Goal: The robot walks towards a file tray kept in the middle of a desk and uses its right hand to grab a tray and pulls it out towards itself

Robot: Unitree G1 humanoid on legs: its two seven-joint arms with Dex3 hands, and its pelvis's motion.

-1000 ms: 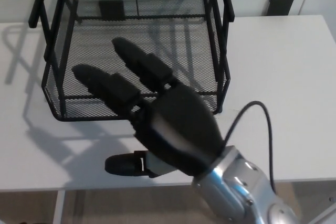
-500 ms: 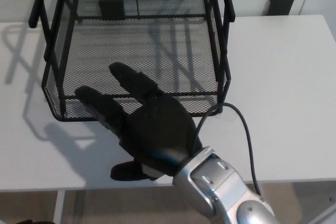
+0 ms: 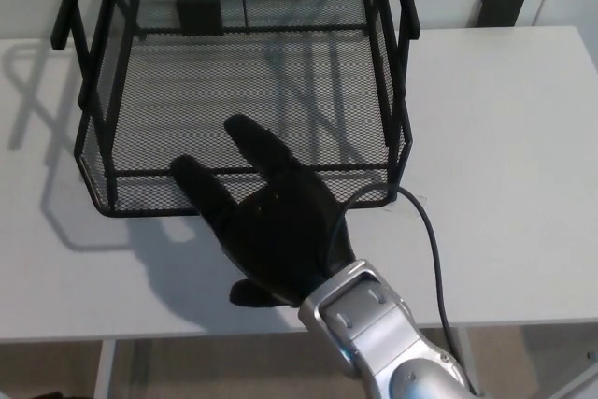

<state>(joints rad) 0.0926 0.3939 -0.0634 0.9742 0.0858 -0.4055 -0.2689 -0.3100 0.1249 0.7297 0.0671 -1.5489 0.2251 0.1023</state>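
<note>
white desk [image 3: 523,137], right hand [image 3: 271,226] splayed, fingers [image 3: 252,142] apart over mesh tray [image 3: 140,91] front rim, nothing held

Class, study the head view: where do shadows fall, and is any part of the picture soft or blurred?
Head view: the mesh file tray throws frame shadows leftward across the white desk; the right hand darkens the desk beneath itself; the picture is slightly soft overall, with no strong glare.

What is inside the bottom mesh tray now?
The mesh tray looks empty; two fingers of the right hand reach over its front rim. The spot under them is covered.
</note>
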